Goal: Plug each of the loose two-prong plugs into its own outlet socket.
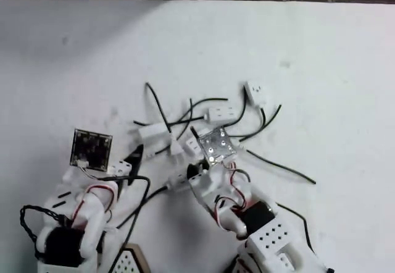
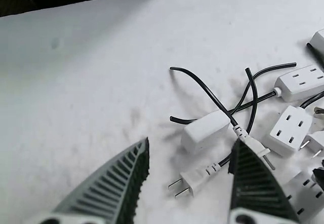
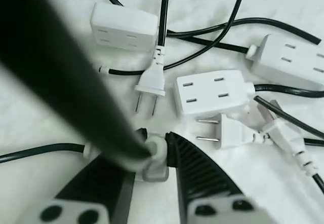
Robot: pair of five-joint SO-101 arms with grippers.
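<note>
We see the cord tangle point(image 1: 179, 122) lying in the middle of the white bench point(image 1: 74, 57): black leads crossing among white socket blocks and loose two-prong plugs. Both arms stand on the tangle's near side. The right end effector point(image 3: 156, 138) is at the tangle's near edge, its fingers clamped on a white cord end point(image 3: 154, 163) with a black lead attached. We cannot tell whether this piece is a plug or a socket. Just inside the tangle from it, one loose plug point(image 3: 151, 82) lies with bare prongs pointing back toward the fingers. A second plug point(image 3: 230, 130) lies just beside a socket block point(image 3: 212, 92), its prongs bare too. The left end effector point(image 2: 192, 143) hovers at the tangle's left fringe with its fingers wide apart, holding nothing. Beneath the gap a small plug point(image 2: 190, 181) lies flat near a plain white block point(image 2: 205, 130).
</note>
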